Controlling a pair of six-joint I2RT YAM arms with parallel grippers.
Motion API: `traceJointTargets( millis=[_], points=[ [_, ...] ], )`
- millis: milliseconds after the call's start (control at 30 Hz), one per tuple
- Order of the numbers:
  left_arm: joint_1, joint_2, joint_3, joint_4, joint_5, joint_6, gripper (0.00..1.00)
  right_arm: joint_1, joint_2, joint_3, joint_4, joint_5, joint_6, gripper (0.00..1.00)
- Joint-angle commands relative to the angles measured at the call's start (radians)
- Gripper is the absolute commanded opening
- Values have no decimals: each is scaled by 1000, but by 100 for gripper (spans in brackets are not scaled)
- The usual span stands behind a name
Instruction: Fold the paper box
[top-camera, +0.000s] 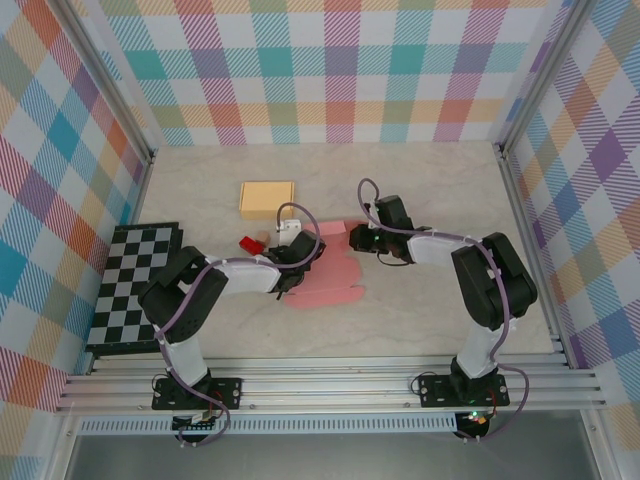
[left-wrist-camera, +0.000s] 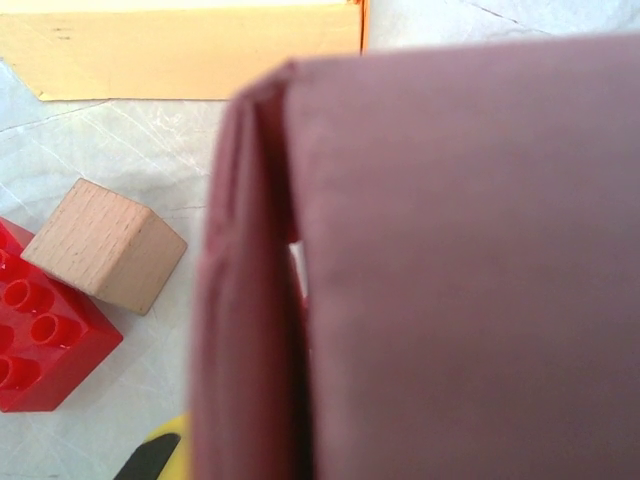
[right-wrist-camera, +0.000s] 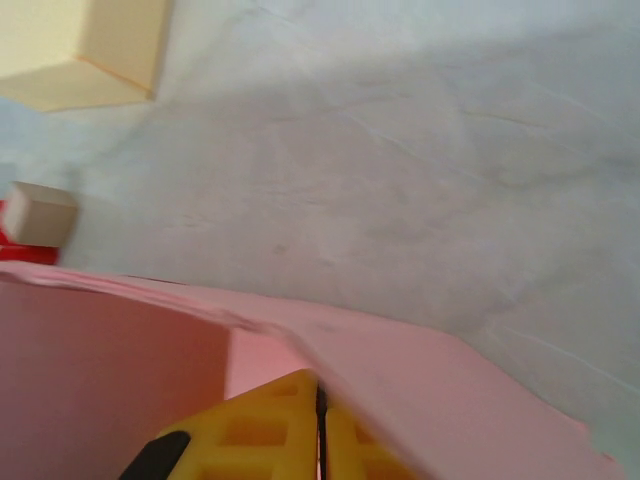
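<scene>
The pink paper box (top-camera: 330, 282) is spread out in the middle of the worktop (top-camera: 430, 190). One flap is pinched and lifted by the right end effector (top-camera: 357, 238). Whether the left end effector (top-camera: 305, 258) is pinching the box too cannot be told. Most folds are left.

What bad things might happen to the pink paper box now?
The pink paper box could tear or crease wrongly, since the left gripper and right gripper work on it from opposite sides. The wooden block and red brick lie close beside it and might get knocked.
</scene>
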Motion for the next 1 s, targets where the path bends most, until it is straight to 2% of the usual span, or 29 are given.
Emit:
traceJointTargets(
  millis=[0, 333, 467, 633, 733, 833, 900, 967],
  points=[
    [2, 11, 34, -6, 15, -5, 0, 15, -41, -20, 76, -71, 40, 10],
    [2, 19, 41, -9, 32, -8, 0, 17, -12, 5, -1, -51, 64, 8],
    [2, 25, 46, -20, 27, -6, 0, 18, -111, -37, -52, 29, 36, 9],
    [3, 16, 35, -7, 29, 25, 0, 5, -314, -77, -224, 189, -161, 17],
    [6, 13, 28, 3, 33, 46, 0, -13, -412, -75, -308, 250, -399, 31],
    [12, 9, 22, 1, 38, 43, 0, -16, -417, -33, -454, 381, -610, 34],
    [14, 5, 18, 1, 39, 42, 0, -24, -425, -45, -470, 457, -666, 35],
    [16, 4, 11, 11, 45, 48, 0, -74, -455, -80, -405, 403, -663, 38]
  ],
)
